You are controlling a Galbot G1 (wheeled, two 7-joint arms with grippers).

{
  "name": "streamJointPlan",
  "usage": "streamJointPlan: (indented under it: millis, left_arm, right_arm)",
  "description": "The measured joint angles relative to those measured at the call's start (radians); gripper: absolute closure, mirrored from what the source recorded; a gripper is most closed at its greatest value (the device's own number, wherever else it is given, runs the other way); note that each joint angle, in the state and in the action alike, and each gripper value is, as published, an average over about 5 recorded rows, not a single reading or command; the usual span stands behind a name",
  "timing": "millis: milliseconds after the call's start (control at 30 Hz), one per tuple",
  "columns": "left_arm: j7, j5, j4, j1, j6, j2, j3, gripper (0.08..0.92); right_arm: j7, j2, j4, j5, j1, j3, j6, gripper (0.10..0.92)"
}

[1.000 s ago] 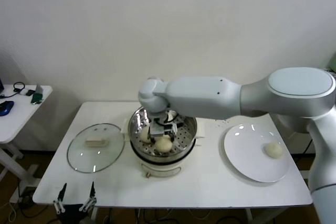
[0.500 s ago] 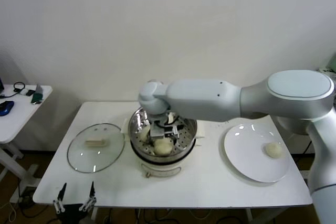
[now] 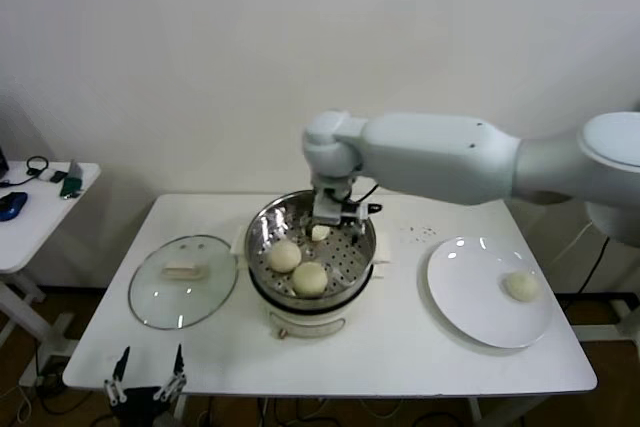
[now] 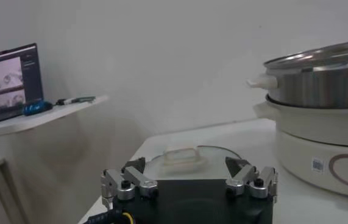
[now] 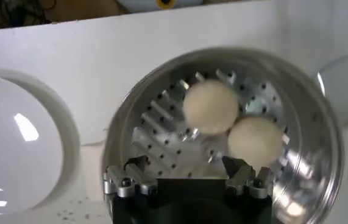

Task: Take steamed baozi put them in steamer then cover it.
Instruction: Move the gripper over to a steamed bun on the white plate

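Baozi (image 3: 309, 278) in steamer (image 3: 262, 265), right gripper (image 3: 330, 215) jaws wide, empty

Steamer (image 3: 268, 247) of shiny polished steel with a perforated metal tray on a smooth white plastic-looking base, baozi (image 3: 309, 278) matt, smooth and doughy, cover (image 3: 150, 297) of clear glossy glass — metal-rimmed, plate (image 3: 470, 297) glossy white, table (image 3: 400, 357) smooth, matt white.

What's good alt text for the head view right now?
The right gripper, jaws open and empty, hangs over the back of the steamer, which holds three baozi. A fourth bun sits on the white plate to the right; the glass cover lies left of the pot on the table.
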Motion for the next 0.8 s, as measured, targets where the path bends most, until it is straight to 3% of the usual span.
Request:
streamJointPlan:
  millis: [433, 800]
  left_arm:
    - [0.003, 0.007, -0.008, -0.001, -0.003, 0.003, 0.011, 0.177]
    - [0.004, 0.02, -0.01, 0.003, 0.005, -0.004, 0.006, 0.177]
  right_arm:
    - [0.159, -0.345, -0.002, 0.19, 0.048, -0.118, -0.288, 0.203]
    - [0.164, -0.555, -0.078, 0.125, -0.172, -0.002, -0.414, 0.203]
